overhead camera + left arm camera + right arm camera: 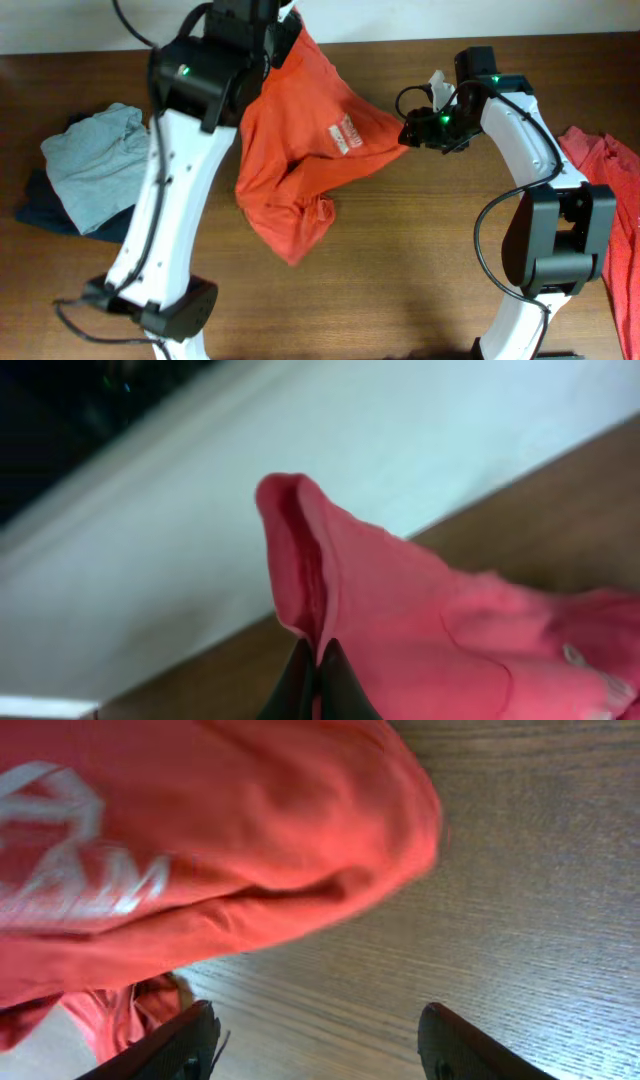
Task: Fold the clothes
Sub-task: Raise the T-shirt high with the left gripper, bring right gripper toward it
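Bare table (400,270) lies open toward six o'clock. The orange T-shirt (300,160) fills the centre; a grey-blue garment (92,165) blocks nine, a red shirt (612,190) three.

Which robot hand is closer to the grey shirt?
Left. The left gripper is shut on the orange shirt, to the right of the grey shirt. The right gripper is open at the orange shirt's other side, farther away.

1. A dark brown wooden tabletop (400,250) filled most of the overhead view.
2. Beyond its far edge ran a pale white strip (60,25).
3. In the left wrist view a white surface (400,430) met a dark patch (50,420).
4. Soft light sheened the wood.
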{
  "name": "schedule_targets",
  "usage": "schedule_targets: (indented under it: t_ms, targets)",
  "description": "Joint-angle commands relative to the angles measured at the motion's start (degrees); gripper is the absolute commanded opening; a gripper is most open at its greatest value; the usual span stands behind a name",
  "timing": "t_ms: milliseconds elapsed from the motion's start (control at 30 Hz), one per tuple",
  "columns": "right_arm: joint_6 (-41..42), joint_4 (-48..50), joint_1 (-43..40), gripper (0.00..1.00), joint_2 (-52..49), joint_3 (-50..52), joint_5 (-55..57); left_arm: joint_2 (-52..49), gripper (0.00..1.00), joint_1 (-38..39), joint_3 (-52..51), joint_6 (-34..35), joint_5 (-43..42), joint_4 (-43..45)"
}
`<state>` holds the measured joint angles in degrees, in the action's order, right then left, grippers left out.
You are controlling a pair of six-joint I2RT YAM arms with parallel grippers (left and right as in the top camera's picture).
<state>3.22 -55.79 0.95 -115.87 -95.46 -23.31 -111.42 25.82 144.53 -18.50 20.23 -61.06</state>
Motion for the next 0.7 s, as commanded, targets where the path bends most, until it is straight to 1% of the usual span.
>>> schedule_targets:
  t_ms: [0, 100, 167, 233, 400, 500, 600, 667]
  targets:
    - [0.3, -0.2, 0.4, 0.69, 1.0, -0.6, 1.0, 3.5, 0.00, 1.6, 3.8, -2.6, 1.2, 1.9]
    - [-0.2, -1.0, 0.6, 0.69, 1.0, -0.6, 0.1, 4.5, 0.00, 3.7, 6.1, -4.4, 1.6, 4.3]
    - [-3.1, -1.6, 0.6, 0.70, 1.0, -0.6, -3.5, 5.0, 0.00, 4.9, 7.7, -4.6, 4.2, 7.1]
    - [-3.3, -2.1, 0.7, 0.69, 1.0, -0.6, -5.9, 5.4, 0.00, 5.7, 8.6, -6.8, 4.9, 10.5]
    - [-5.0, -4.1, 1.6, 0.69, 1.0, -0.6, -7.8, 5.7, 0.00, 6.6, 8.7, -9.6, 6.5, 19.8]
    - [-9.4, -5.4, 3.8, 0.69, 1.1, -0.6, -11.1, 5.7, 0.00, 7.9, 8.7, -12.6, 8.6, 27.3]
    - [-10.3, -5.4, 7.0, 0.69, 1.2, -0.6, -11.3, 5.7, 0.00, 8.7, 8.7, -16.3, 12.5, 34.1]
    - [-12.0, -5.3, 9.2, 0.69, 1.4, -0.6, -12.3, 5.7, 0.00, 9.1, 8.7, -18.8, 12.7, 37.1]
